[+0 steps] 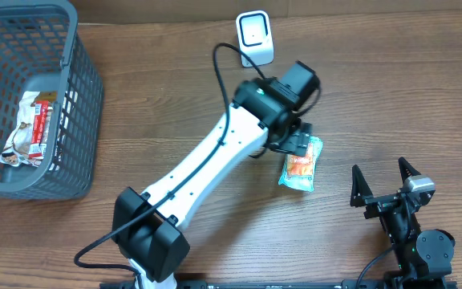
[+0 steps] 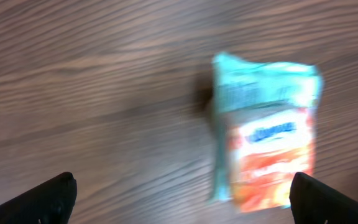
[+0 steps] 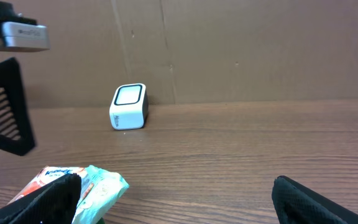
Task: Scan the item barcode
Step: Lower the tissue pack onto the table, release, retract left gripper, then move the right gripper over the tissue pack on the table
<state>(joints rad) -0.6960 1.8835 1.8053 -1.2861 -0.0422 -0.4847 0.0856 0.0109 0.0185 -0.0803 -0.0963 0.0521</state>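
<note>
Overhead: snack packet [image 1: 301, 164] flat on the desk [image 1: 391, 88], all jaws released.
Near right, the right arm [image 1: 403, 213] sits with jaws spread, gripping nothing. Farther left, the left arm [image 1: 215, 152] holds its jaws wide above the packet, not gripping it. Beyond stands the white scanner [image 1: 255, 38]; far left, a grey basket [image 1: 83, 96] holds another packet [image 1: 29, 128].

Beyond the widely parted right tool [image 3: 176, 202], a white barcode scanner [image 3: 129, 107] stands on the wooden bench [image 3: 247, 146], an orange-and-teal snack packet [image 3: 89, 183] lying nearer, at left.

Left gripper [image 2: 182, 190], right gripper [image 3: 176, 186]: jaws wide
</note>
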